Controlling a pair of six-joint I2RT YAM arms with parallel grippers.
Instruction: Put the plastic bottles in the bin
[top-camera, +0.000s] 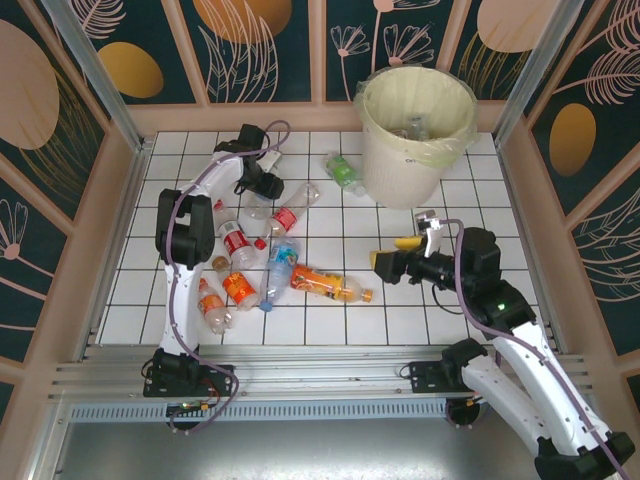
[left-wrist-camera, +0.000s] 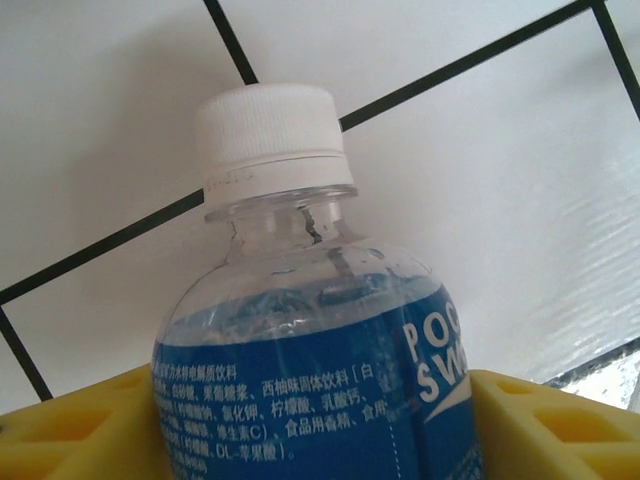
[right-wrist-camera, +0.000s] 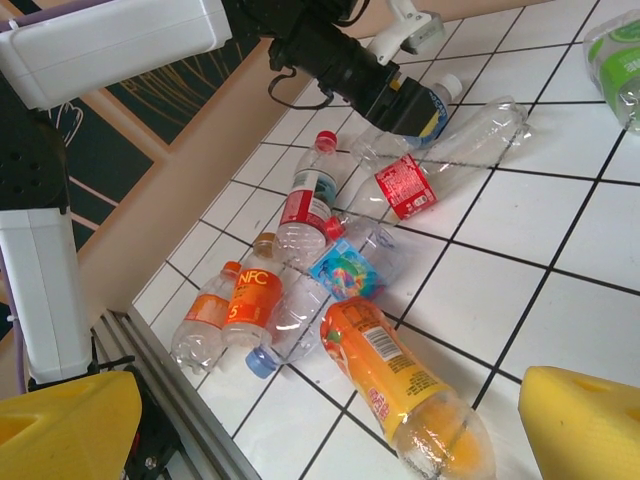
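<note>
Closest to the arms' feet, on the left part of the white tiled counter (top-camera: 400, 325), lies a heap of plastic bottles. An NFC bottle (right-wrist-camera: 252, 300) with an orange label lies side by side with another orange-label bottle (right-wrist-camera: 203, 328), and they touch. Just beside them is a clear bottle with a blue cap (right-wrist-camera: 300, 320). Next to that lies a fat orange juice bottle (right-wrist-camera: 390, 385).

To the right of the heap, the right arm (top-camera: 480, 270) hangs over the counter. The right arm's jaws are wide apart, and nothing is in them.

A bit farther back is a bottle with a red cap (right-wrist-camera: 305, 205) and a red label. Past it lies a long clear bottle (right-wrist-camera: 430, 165), also with a red label.

Farther still, the left arm (top-camera: 185, 230) reaches down to the counter. The left arm's jaws are squeezed on a blue bottle (left-wrist-camera: 320, 400) with a white cap. A yellow pad (left-wrist-camera: 70, 430) sits on each side of it.

A green bottle (top-camera: 345, 172) lies on the tiles near the bin (top-camera: 405, 175), on its left side. The bin stands at the far right of the counter, with a pale bag folded over its rim. Something clear (top-camera: 415, 127) lies inside it.
</note>
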